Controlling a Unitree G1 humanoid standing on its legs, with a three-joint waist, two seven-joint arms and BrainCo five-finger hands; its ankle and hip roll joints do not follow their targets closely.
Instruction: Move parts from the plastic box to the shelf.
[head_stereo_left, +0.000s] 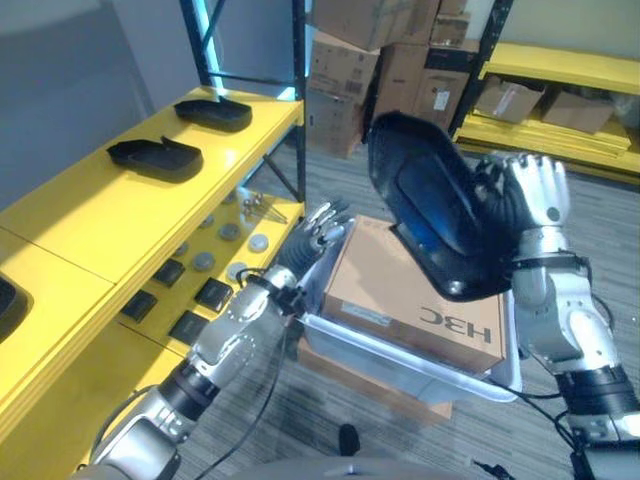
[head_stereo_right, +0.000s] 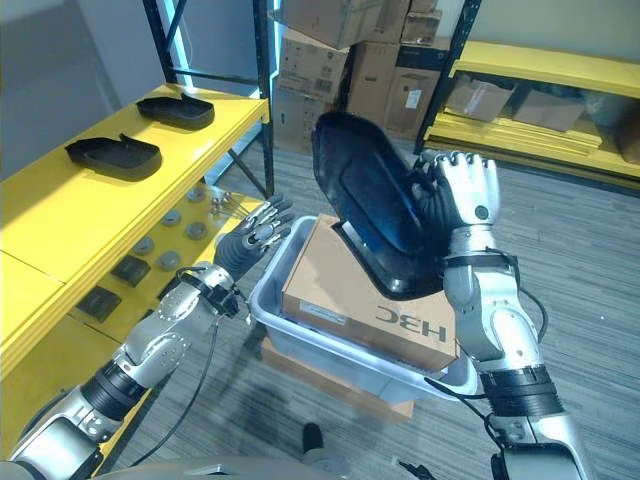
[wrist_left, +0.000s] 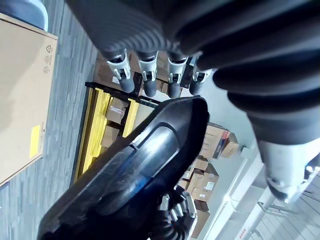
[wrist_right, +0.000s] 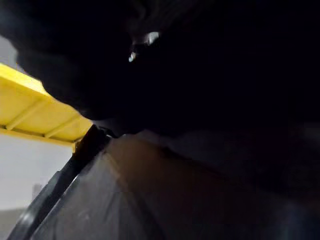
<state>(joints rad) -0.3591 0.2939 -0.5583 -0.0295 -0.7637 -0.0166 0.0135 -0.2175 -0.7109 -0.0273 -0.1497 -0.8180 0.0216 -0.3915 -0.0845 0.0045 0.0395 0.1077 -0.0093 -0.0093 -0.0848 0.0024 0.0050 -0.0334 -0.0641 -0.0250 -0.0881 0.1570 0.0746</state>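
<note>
Part (head_stereo_left: 435, 205): glossy black. Shelf (head_stereo_left: 90, 215): yellow, carrying three black trays (head_stereo_left: 155, 157). Plastic box (head_stereo_left: 400, 357): translucent grey-white. Cardboard carton (head_stereo_left: 420, 295): brown. Floor (head_stereo_left: 590, 215): grey, striped carpet.

Glossy black plastic part (head_stereo_left: 435, 205); translucent plastic box (head_stereo_left: 400, 352); cardboard carton (head_stereo_left: 415, 290).

Eye views bright, even indoor light; glare on yellow shelf (head_stereo_left: 120, 200) at 10 o'clock. Right wrist view mostly dark, blurred.
</note>
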